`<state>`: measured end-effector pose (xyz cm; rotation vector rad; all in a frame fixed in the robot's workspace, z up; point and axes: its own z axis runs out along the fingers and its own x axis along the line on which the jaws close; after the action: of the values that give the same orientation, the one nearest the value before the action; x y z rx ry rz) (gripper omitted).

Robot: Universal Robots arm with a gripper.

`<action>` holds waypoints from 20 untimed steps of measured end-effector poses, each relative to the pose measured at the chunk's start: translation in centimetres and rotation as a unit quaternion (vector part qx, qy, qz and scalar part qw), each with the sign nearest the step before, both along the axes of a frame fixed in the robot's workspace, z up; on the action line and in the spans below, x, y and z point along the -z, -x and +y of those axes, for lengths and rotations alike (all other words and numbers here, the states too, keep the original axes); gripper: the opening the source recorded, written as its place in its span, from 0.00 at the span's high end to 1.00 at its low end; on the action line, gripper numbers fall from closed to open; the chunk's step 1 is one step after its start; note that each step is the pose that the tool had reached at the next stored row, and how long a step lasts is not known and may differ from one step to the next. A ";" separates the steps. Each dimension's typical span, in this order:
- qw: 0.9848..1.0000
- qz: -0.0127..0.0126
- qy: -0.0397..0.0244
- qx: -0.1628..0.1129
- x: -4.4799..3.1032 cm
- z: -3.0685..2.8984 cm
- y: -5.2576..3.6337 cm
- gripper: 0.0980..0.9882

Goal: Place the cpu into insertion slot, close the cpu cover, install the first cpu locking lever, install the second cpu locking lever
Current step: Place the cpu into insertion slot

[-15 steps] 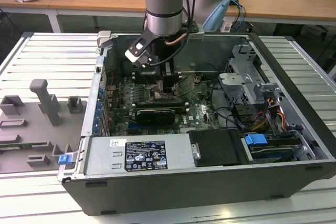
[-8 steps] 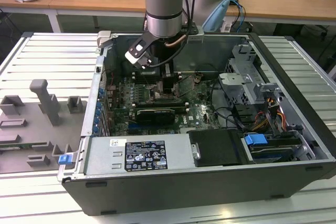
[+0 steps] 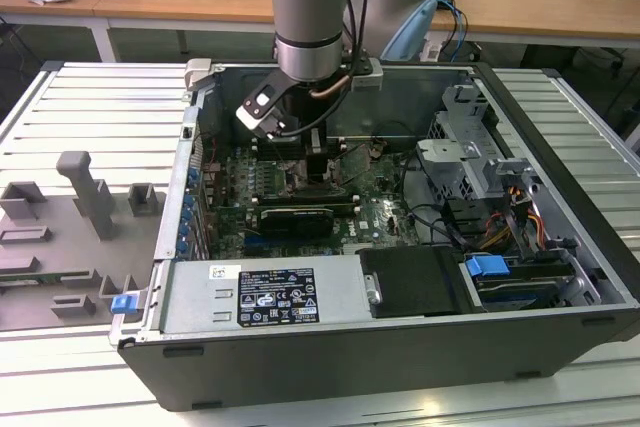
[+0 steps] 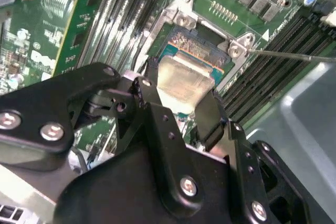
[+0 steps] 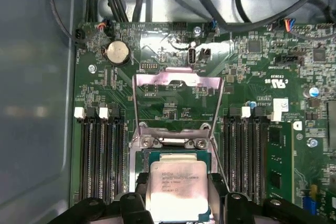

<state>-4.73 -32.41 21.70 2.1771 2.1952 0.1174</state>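
Slatted grey bench (image 3: pixel 60 97) carries an open computer case (image 3: pixel 300 347); inside it, in the second wrist view, the end effector (image 4: pixel 181 98) is clamped on two opposite edges of the chip (image 4: pixel 181 80). In the first wrist view the chip hangs low over the square socket (image 5: pixel 176 154), between the two banks of memory slots (image 5: pixel 102 156), and beyond the socket the metal cover (image 5: pixel 176 81) stands raised, out of the way. By my judgement the chip looks not yet seated, so it should be kept level, squared to the socket rim, and lowered without any force.
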 end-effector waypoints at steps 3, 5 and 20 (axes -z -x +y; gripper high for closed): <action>1.000 0.000 0.000 0.001 0.24 0.12 0.07 0.52; 1.000 0.000 0.000 0.006 0.49 0.22 0.07 0.52; 1.000 0.000 0.000 0.013 1.24 0.31 0.14 0.52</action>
<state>-4.87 -32.10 20.45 2.2058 2.1651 0.1164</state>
